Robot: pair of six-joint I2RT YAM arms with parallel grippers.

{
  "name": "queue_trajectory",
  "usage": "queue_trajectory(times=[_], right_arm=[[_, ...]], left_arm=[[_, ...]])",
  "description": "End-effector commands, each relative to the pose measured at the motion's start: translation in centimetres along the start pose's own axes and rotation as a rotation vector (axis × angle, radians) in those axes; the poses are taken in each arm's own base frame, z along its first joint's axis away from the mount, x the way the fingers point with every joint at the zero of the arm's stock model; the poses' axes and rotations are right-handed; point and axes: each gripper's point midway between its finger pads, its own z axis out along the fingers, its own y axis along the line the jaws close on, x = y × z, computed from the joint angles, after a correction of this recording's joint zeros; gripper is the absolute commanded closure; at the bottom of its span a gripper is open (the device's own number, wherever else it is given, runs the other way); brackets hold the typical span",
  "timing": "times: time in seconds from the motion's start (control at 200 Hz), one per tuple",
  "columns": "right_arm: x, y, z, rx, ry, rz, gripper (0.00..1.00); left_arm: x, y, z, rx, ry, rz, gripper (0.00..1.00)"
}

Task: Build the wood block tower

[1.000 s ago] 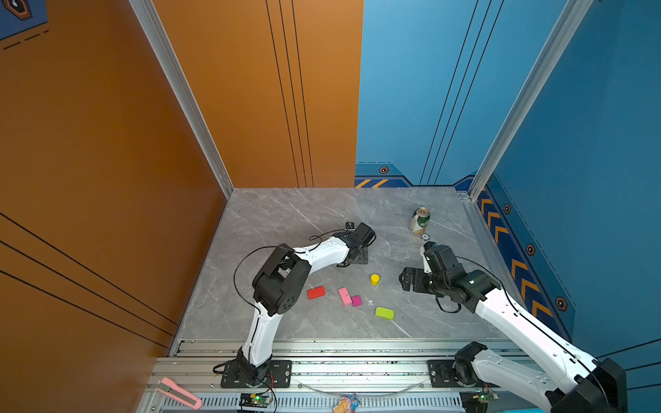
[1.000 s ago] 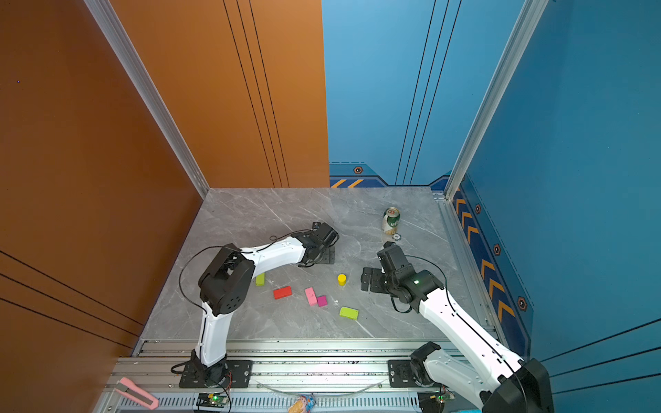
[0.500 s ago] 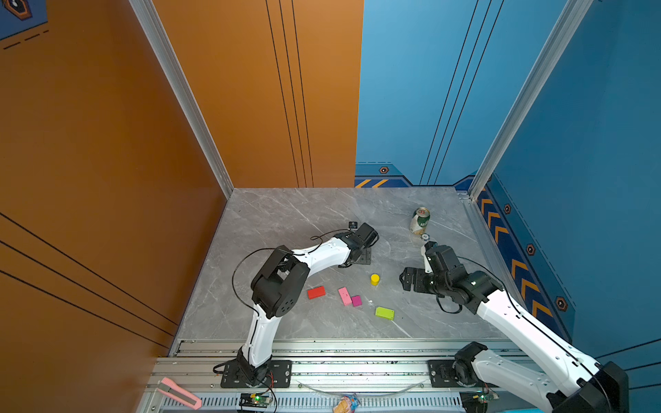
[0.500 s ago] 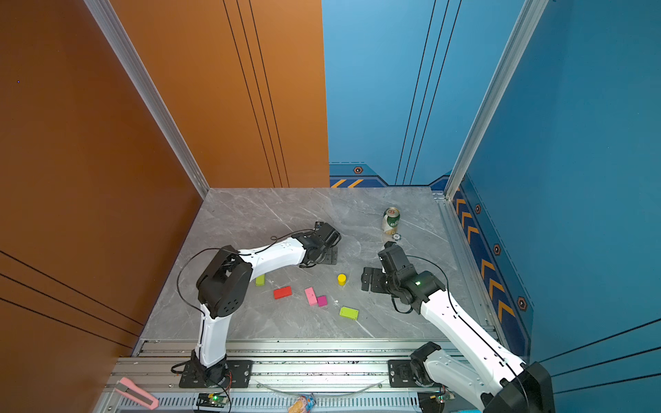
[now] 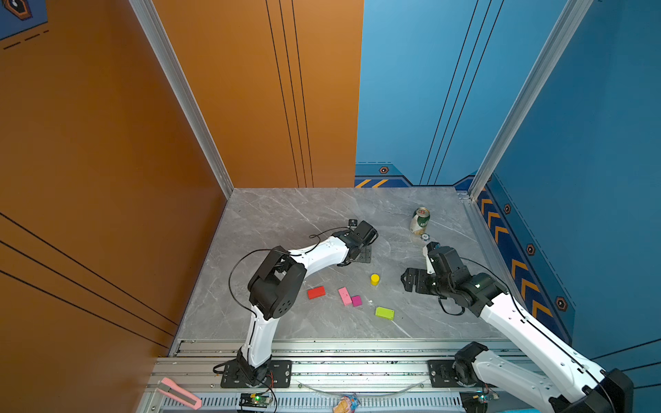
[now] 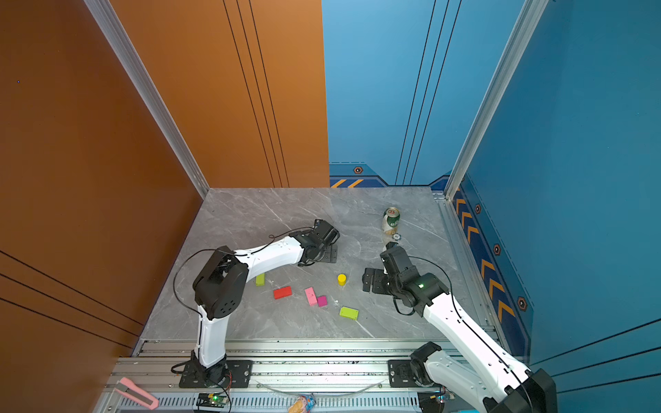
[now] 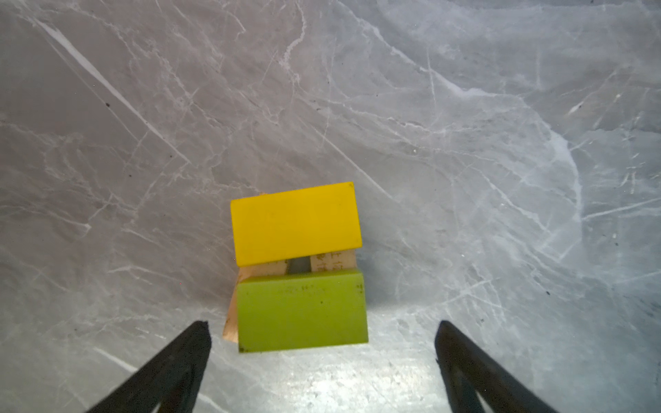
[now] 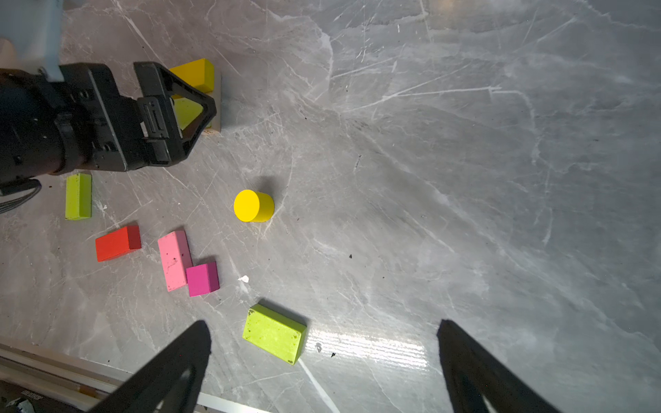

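If you compare with one second ago, little has changed: the left arm's elbow has shifted slightly to the left, and the loose wood blocks (image 5: 344,296) lie where they were. The left gripper (image 7: 322,323) hangs over the tower (image 7: 297,246), jaws wide apart, touching nothing. The tower is a yellow rectangle (image 7: 295,221) and a lime-green rectangle (image 7: 302,311) laid across two tan bars (image 7: 331,264). The right gripper (image 8: 323,323), jaws also wide apart and empty, has stayed near the yellow cylinder (image 8: 254,206).
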Motion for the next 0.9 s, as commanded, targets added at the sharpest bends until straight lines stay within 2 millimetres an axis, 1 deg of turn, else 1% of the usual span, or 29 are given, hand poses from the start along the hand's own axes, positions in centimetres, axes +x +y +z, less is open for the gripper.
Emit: queue_trajectory(times=[0.0,0.21,0.526,0.896], right_arm=[[0.6,-0.5,0.0,0.017,0.022,0.002,0.0],[0.7,-0.5,0.3,0.021,0.03,0.003,0.0],[0.8,-0.6,0.6,0.028,0.041,0.001,0.0],[0.9,-0.5,1.0,0.032,0.052,0.007,0.0]], left_arm=[[0.0,0.9,0.3,-0.032,0.011,0.028,0.01],[0.5,1.2,1.3,-0.036,0.029,0.031,0.01],[1.2,1.1,2.6,-0.015,0.057,0.029,0.01],[2.2,1.1,3.5,-0.002,0.078,0.017,0.0]])
